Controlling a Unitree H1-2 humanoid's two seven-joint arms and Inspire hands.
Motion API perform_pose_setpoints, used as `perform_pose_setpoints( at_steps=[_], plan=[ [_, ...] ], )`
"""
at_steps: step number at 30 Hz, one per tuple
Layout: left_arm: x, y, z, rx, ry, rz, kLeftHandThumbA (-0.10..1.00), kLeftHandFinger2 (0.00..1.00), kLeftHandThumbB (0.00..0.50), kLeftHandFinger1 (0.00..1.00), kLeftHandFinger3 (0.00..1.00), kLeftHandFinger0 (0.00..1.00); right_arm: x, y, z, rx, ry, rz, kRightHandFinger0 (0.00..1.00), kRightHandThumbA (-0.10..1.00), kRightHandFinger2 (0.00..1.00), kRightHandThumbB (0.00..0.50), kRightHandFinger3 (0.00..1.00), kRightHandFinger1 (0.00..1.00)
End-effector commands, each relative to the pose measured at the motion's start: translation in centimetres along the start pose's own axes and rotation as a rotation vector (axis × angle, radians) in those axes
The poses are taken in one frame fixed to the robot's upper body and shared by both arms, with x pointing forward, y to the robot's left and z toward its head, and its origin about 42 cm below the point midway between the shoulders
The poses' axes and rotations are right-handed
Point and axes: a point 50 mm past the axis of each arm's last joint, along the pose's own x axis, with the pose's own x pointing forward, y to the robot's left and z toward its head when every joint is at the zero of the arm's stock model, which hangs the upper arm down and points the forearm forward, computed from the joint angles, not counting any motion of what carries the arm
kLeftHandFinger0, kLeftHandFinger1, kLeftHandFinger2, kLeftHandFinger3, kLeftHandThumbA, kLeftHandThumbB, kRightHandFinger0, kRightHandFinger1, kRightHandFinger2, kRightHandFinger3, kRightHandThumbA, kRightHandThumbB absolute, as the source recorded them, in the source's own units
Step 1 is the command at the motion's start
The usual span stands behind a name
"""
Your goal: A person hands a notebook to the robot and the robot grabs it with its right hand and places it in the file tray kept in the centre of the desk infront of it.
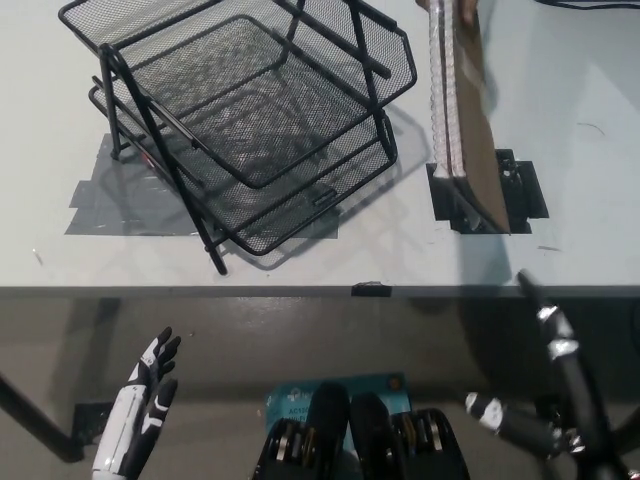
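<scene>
Black wire mesh makes up the file tray (250, 120), a stacked set standing at the centre of the grey desk (560, 150) on strips of grey tape, presumably marking its spot. To its right the notebook (462, 110) hangs edge-on, spiral binding facing the tray, its lower corner over a black tape mark; whoever holds it is cut off at the top edge, so it is being offered down toward the robot. The right hand (545, 395) is moving, a fingertip just over the desk edge, fingers spread and holding nothing, well short of the notebook. The left hand (150, 395) rests low at the left, fingers loosely apart, out of the way
</scene>
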Motion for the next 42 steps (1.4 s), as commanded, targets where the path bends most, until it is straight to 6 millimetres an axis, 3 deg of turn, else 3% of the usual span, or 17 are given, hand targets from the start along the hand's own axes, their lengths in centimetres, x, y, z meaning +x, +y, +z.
perform_pose_setpoints(
  at_steps=[1, 10, 14, 22, 25, 29, 32, 36, 42],
  plan=[
    [0.0, 0.4, 0.6, 0.025, -0.065, -0.005, 0.96, 1.00, 0.352, 1.00, 1.00, 1.00, 2.1, -0.8, 3.0, -0.066, -0.117, -0.136, 1.00, 1.00, 1.00, 0.411, 1.00, 1.00],
    [0.4, 0.4, 0.8, 0.024, -0.072, -0.007, 0.96, 1.00, 0.353, 1.00, 1.00, 1.00, 4.7, -0.4, 4.6, -0.108, -0.186, -0.211, 1.00, 1.00, 1.00, 0.372, 1.00, 1.00],
    [0.5, 0.4, 0.7, 0.017, -0.078, -0.008, 0.94, 1.00, 0.350, 1.00, 1.00, 1.00, 5.4, 0.1, 4.8, -0.120, -0.181, -0.202, 1.00, 1.00, 1.00, 0.385, 1.00, 1.00],
    [0.5, 0.4, 0.8, 0.029, -0.070, -0.006, 0.96, 1.00, 0.364, 1.00, 1.00, 1.00, 8.8, 1.6, 5.0, -0.093, -0.182, -0.166, 1.00, 1.00, 1.00, 0.357, 1.00, 1.00],
    [0.3, 0.4, 0.7, 0.029, -0.070, -0.003, 0.96, 1.00, 0.362, 1.00, 1.00, 1.00, 10.2, 2.0, 4.9, -0.093, -0.181, -0.175, 1.00, 1.00, 1.00, 0.371, 1.00, 1.00],
    [0.4, 0.4, 0.7, 0.031, -0.079, -0.002, 0.96, 1.00, 0.358, 1.00, 1.00, 1.00, 11.5, 2.0, 4.8, -0.111, -0.176, -0.200, 1.00, 1.00, 1.00, 0.385, 1.00, 1.00],
    [0.4, 0.4, 0.7, 0.035, -0.076, -0.001, 0.97, 1.00, 0.360, 1.00, 1.00, 1.00, 13.3, 1.9, 4.5, -0.118, -0.177, -0.212, 1.00, 1.00, 1.00, 0.365, 1.00, 1.00],
    [0.4, 0.4, 0.8, 0.045, -0.073, -0.005, 0.97, 1.00, 0.356, 1.00, 1.00, 1.00, 14.6, 1.4, 3.8, -0.098, -0.134, -0.252, 1.00, 1.00, 1.00, 0.399, 1.00, 1.00],
    [0.2, 0.5, 0.7, 0.062, -0.070, -0.007, 1.00, 1.00, 0.360, 1.00, 1.00, 1.00, 15.7, 0.4, 3.4, -0.066, -0.129, -0.290, 1.00, 1.00, 1.00, 0.369, 1.00, 1.00]
  ],
)
